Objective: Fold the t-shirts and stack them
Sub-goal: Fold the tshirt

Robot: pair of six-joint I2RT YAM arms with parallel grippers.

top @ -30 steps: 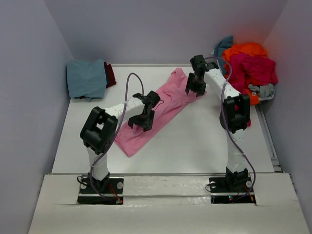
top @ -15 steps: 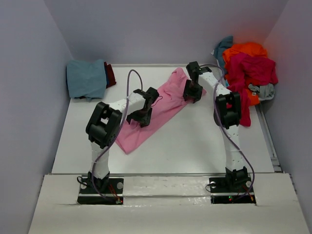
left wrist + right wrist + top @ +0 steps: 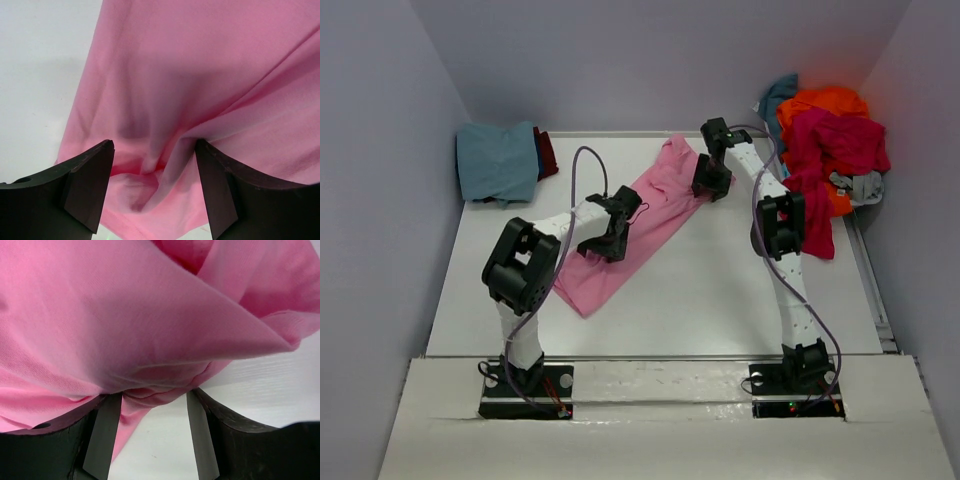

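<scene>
Standing well apart in the left wrist view, the two dark fingers [image 3: 85,185] of the left gripper [image 3: 154,150] are set on either side of a puckered fold of the light pink t-shirt [image 3: 165,75]. The cloth is bunched in the gap and no clamping on it can be made out. Whatever lies under the fingertips is hidden by fabric.

In the right wrist view the right gripper [image 3: 152,397] is likewise seen open. Its fingertips are buried under a draped pink fold, so what they touch cannot be told.

From above, the pink shirt is laid as a long diagonal band from upper centre towards lower left of the white table [image 3: 740,290]. The left gripper is placed over its middle and the right gripper at its upper end.

A folded dusty teal-blue t-shirt [image 3: 498,160] is seen at upper left, with a dark red cloth [image 3: 548,152] half hidden behind it. At upper right an orange t-shirt [image 3: 825,100], a crimson-magenta t-shirt [image 3: 840,145], a teal t-shirt [image 3: 778,95] and a grey t-shirt [image 3: 860,185] are heaped together, partly covered by the right arm [image 3: 785,225].
</scene>
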